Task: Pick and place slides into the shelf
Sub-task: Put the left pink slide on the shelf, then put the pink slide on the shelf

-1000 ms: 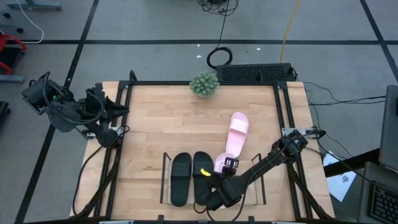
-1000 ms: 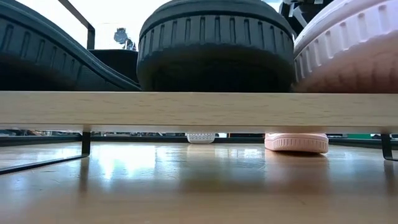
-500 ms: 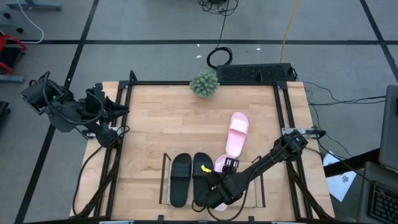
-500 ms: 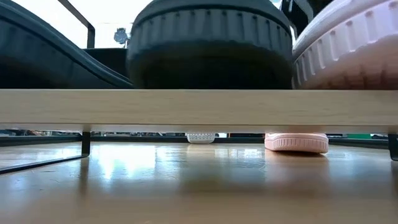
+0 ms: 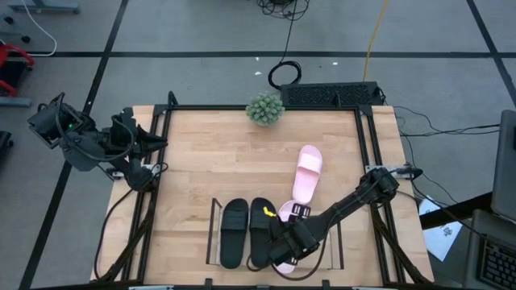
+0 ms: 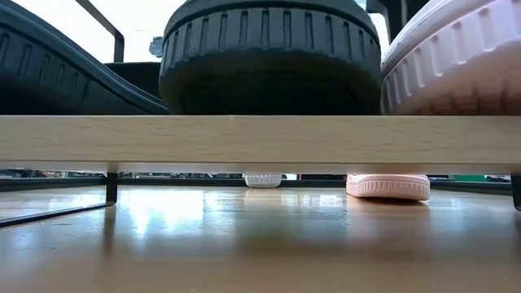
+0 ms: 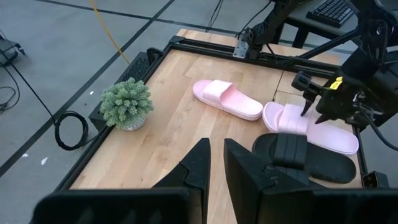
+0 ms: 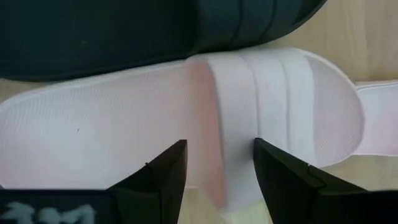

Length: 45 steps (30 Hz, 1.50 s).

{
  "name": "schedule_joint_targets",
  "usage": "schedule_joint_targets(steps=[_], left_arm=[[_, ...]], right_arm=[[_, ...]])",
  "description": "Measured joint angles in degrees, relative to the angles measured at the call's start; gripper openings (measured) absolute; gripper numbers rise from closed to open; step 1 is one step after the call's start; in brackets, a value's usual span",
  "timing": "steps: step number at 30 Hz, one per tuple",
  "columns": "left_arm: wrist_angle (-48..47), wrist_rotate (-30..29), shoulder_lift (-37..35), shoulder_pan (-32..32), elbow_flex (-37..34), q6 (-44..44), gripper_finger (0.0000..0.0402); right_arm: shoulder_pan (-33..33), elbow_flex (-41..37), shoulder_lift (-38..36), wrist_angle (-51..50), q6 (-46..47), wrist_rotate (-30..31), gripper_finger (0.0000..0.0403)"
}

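Two black slides [image 5: 246, 231] and one pink slide [image 5: 287, 212] lie side by side on the shelf [image 5: 215, 234] at the table's near edge. In the low view their heels [image 6: 269, 57] rest on its pale board [image 6: 260, 142]. A second pink slide [image 5: 307, 171] lies sole down on the table behind the shelf. My right gripper [image 8: 217, 168] hangs open above the shelved pink slide's strap [image 8: 267, 106], pointing down, clear of it. My left gripper [image 7: 214, 158] waits off the table's left edge, with a narrow gap between its fingers and nothing in it.
A small potted plant [image 5: 264, 109] stands at the far edge's middle, and a black box [image 5: 330, 95] lies beside it. Black frame rails [image 5: 367, 153] run along the table's sides. Bare wood stretches between the plant and the shelf.
My right gripper has risen a little above the pink slide on the shelf, which stays in its place. In the low view the heel of the black slide beside it has shifted slightly.
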Motion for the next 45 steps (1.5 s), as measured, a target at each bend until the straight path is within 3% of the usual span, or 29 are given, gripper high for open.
schedule_joint_targets(steps=[12,16,19,23,29,34,41,45], left_arm=[[-0.02,-0.13,0.0,0.01,0.0,-0.11,0.0047],[-0.02,-0.16,0.02,0.01,0.0,-0.16,0.0047],[-0.02,-0.4,0.0,0.0,0.0,-0.35,0.0047],[-0.02,-0.54,0.0,0.01,0.0,-0.45,0.0047],[0.0,-0.57,0.04,0.01,0.0,-1.85,0.0047],[-0.02,-0.6,0.27,0.01,0.0,-2.29,0.0047],[-0.02,-2.94,0.48,-0.02,0.0,-2.58,0.0047],[-0.02,-5.3,1.12,0.01,0.0,-3.01,0.0047]], right_arm=[[-0.02,0.0,-5.56,5.8,0.03,-0.5,0.0174],[-0.04,0.0,-9.13,2.76,1.53,3.31,0.0174],[-0.43,0.0,-12.56,-2.39,2.37,9.95,0.0174],[-3.94,0.04,-16.39,-8.79,-0.82,14.42,0.0174],[-14.94,-4.34,-18.25,-9.4,-16.14,9.08,0.0173],[-23.05,-15.29,-22.06,-9.64,-26.74,7.16,0.0173],[-27.85,-31.34,-32.55,1.05,-30.48,-1.39,0.0173],[-27.87,-36.42,-34.58,7.49,-31.86,-4.12,0.0173]])
